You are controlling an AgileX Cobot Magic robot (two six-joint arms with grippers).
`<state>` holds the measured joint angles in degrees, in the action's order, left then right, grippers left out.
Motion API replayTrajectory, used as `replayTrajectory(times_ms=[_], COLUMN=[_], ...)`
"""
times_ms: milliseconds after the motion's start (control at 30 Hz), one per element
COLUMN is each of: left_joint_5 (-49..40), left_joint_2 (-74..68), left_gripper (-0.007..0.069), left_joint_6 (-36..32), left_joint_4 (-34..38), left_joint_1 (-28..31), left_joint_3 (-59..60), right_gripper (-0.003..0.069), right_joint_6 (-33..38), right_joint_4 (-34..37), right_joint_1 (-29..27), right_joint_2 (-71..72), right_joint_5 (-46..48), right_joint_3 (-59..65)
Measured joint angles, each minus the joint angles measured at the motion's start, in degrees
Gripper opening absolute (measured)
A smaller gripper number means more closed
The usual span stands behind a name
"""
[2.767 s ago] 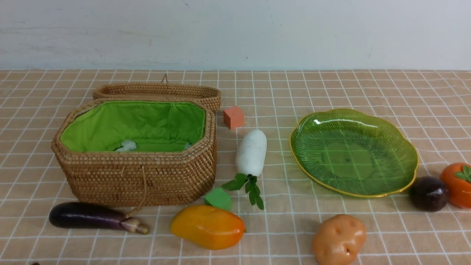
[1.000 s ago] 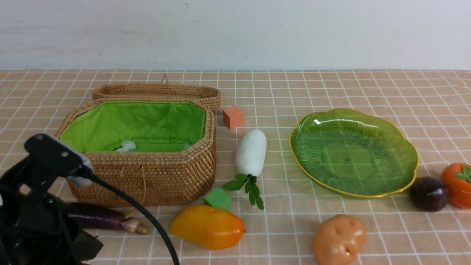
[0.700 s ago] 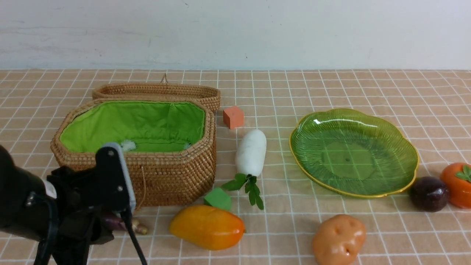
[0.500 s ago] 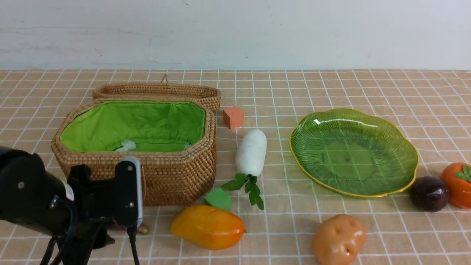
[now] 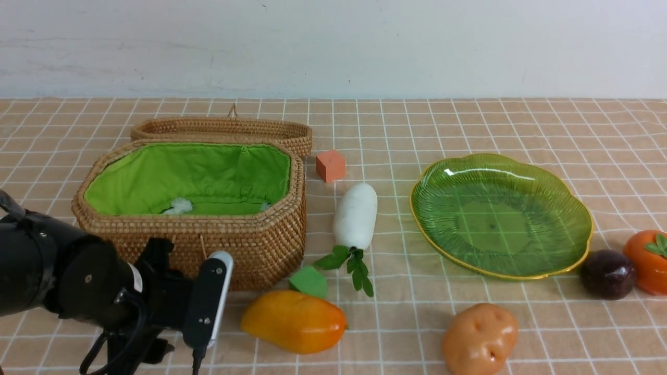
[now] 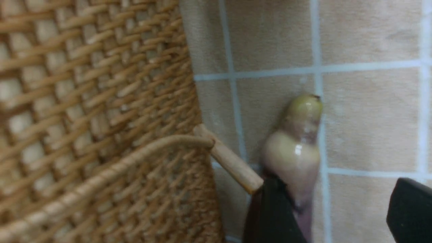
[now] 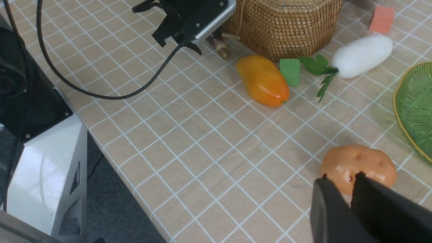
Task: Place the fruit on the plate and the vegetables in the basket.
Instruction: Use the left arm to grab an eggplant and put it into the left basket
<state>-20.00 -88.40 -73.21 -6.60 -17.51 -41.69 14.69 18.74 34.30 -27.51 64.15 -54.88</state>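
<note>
In the left wrist view my left gripper [image 6: 337, 212] is open, low over the cloth beside the basket [image 5: 208, 245]. The eggplant's [image 6: 297, 152] pale stem end lies just inside one finger [image 6: 270, 212]; the left arm [image 5: 78, 281] hides it in the front view. My right gripper [image 7: 341, 177] has its fingers almost together, empty, hovering short of the potato [image 5: 479, 338]. The radish [image 5: 355, 214] and mango [image 5: 294, 320] lie between basket and plate [image 5: 521, 271]. Right of the plate sit the purple ball [image 5: 607, 273] and persimmon [image 5: 649, 260].
The basket's lid [image 5: 224, 127] lies open behind it. An orange cube [image 5: 330, 165] sits behind the radish and a green cube [image 5: 309, 281] touches the mango. A wooden toggle [image 6: 233, 162] on a cord hangs by the eggplant stem. The table edge [image 7: 111, 152] drops off beside the robot base.
The left arm has come in from the lower left and swung right and down over the eggplant, now hiding it, and its jaws have opened. The right gripper has risen, turned and closed further.
</note>
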Motion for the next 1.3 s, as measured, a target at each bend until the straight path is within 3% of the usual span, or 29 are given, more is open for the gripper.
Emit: replayTrajectory(times_ms=[333, 667, 1300], left_joint_5=[4.34, 5.19, -5.5], left_joint_2=[-3.15, -3.82, -5.03], left_gripper=[0.0349, 0.0333, 0.0333], left_joint_6=[0.07, 2.99, 4.0], left_joint_4=[-1.06, -2.53, -8.41], left_joint_1=[0.0, 0.0, 0.0], left_joint_3=[0.0, -1.18, -2.21], right_gripper=[0.0125, 0.0125, 0.0127], right_joint_6=[0.0, 0.0, 0.01], right_joint_4=[1.1, 2.4, 2.92], right_joint_1=[0.0, 0.0, 0.0], right_joint_2=[0.0, 0.0, 0.0], right_joint_5=[0.0, 0.0, 0.21], right_joint_3=[0.0, 0.0, 0.0])
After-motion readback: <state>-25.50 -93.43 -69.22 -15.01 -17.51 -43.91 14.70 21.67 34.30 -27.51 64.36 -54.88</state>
